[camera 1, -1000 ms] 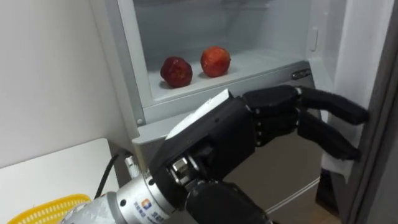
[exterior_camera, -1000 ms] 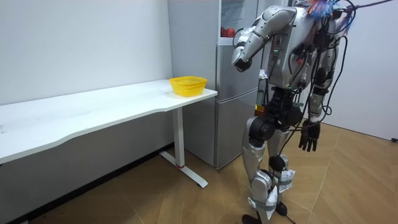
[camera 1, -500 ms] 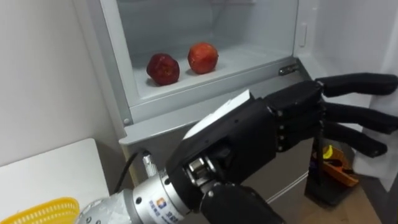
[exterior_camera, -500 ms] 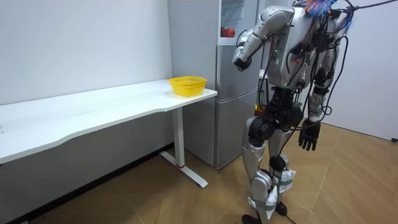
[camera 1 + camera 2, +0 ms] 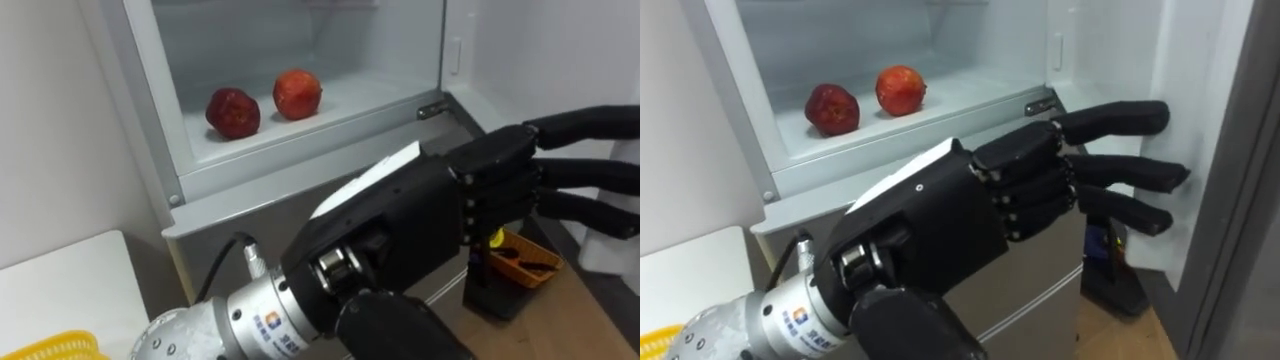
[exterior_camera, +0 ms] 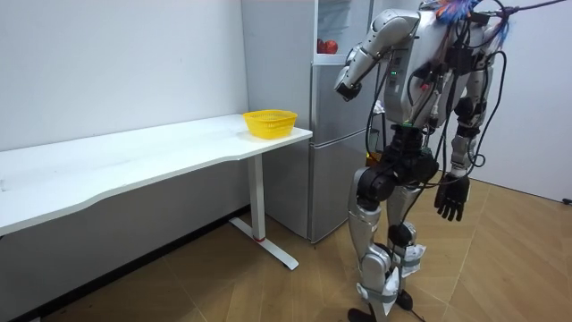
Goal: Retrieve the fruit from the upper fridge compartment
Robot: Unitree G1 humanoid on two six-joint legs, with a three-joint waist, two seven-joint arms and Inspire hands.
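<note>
Two red apples [image 5: 233, 112] on fridge shelf [image 5: 365, 92]

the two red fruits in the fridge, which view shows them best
The left eye view: the darker fruit and the brighter fruit sit side by side on the fridge shelf, unblocked. The right eye view shows much the same. In the room view they are a small red patch.

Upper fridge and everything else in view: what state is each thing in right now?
Upper fridge door: open.
Lower fridge door: shut.
Darker red apple: lying on the upper shelf, untouched.
Brighter red apple: lying beside it, apart, untouched.
Left hand: raised, fingers straight, empty.
Right hand: hanging at the robot's side, open, empty.
Yellow basket: upright on the table end; contents cannot be told.
</note>
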